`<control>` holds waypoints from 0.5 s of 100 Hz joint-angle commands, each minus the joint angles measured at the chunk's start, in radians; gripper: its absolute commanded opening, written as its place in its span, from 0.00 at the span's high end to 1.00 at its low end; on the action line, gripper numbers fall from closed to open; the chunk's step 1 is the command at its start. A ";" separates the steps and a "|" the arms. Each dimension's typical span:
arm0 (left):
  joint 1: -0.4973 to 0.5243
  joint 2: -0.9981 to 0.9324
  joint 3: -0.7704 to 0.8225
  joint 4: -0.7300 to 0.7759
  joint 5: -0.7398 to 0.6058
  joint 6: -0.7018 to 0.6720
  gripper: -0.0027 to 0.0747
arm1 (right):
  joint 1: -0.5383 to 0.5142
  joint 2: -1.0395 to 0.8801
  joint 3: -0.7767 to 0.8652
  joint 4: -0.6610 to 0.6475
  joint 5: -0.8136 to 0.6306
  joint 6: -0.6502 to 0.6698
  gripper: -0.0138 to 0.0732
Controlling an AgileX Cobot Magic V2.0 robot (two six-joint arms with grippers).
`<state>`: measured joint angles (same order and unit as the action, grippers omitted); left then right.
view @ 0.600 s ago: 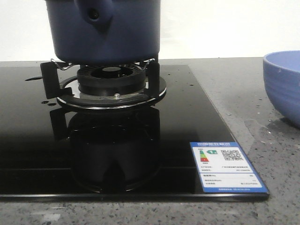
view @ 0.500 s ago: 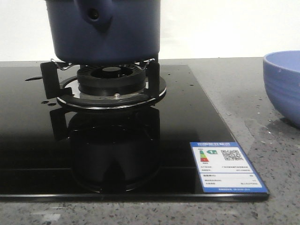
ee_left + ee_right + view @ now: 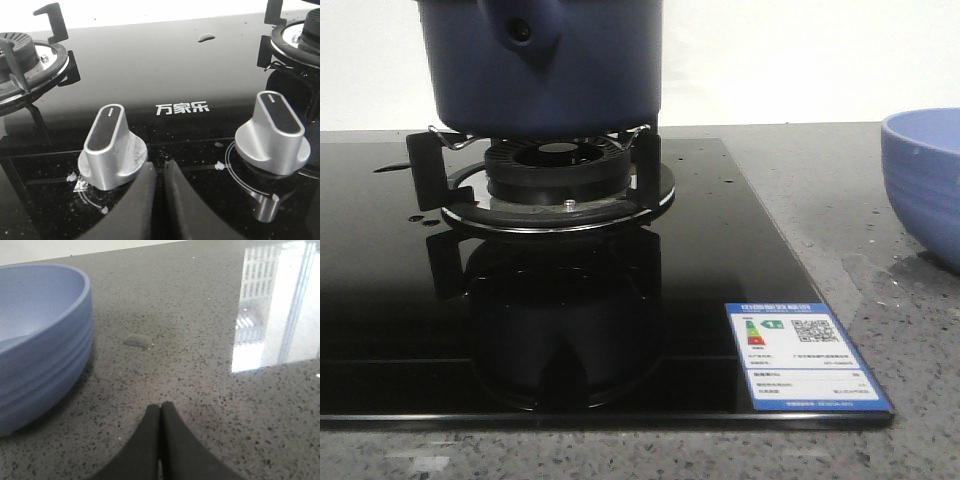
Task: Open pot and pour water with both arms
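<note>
The dark navy-blue pot (image 3: 545, 65) stands on the burner grate (image 3: 555, 175) of the black glass hob in the front view; its top and any lid are cut off by the frame. Its handle mount with a dark hole (image 3: 523, 32) faces me. My left gripper (image 3: 161, 166) is shut and empty, low over the hob between two silver knobs. My right gripper (image 3: 160, 406) is shut and empty, low over the grey counter beside the periwinkle bowl (image 3: 35, 340). Neither gripper shows in the front view.
The periwinkle bowl (image 3: 925, 180) sits on the speckled counter right of the hob. Two silver knobs (image 3: 112, 147) (image 3: 274, 132) flank my left gripper. A second burner (image 3: 25, 65) lies beyond. An energy label (image 3: 805, 355) is on the hob corner. Water drops (image 3: 137, 341) dot the counter.
</note>
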<state>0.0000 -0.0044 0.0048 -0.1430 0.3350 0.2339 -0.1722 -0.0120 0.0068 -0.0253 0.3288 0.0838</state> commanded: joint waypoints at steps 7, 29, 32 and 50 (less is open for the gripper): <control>0.001 -0.027 0.027 -0.006 -0.043 -0.010 0.99 | -0.006 -0.016 0.027 -0.012 -0.021 -0.003 0.92; 0.001 -0.027 0.027 0.012 -0.043 -0.008 0.99 | -0.006 -0.016 0.027 -0.004 -0.281 -0.003 0.92; 0.001 -0.027 0.027 0.012 -0.047 -0.008 0.99 | -0.006 -0.016 0.027 0.016 -0.335 -0.003 0.92; 0.001 -0.027 0.027 -0.281 -0.217 -0.008 0.99 | -0.006 -0.016 0.025 0.156 -0.570 0.005 0.92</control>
<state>0.0000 -0.0044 0.0048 -0.2339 0.2881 0.2339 -0.1722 -0.0120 0.0068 0.0453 -0.0478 0.0838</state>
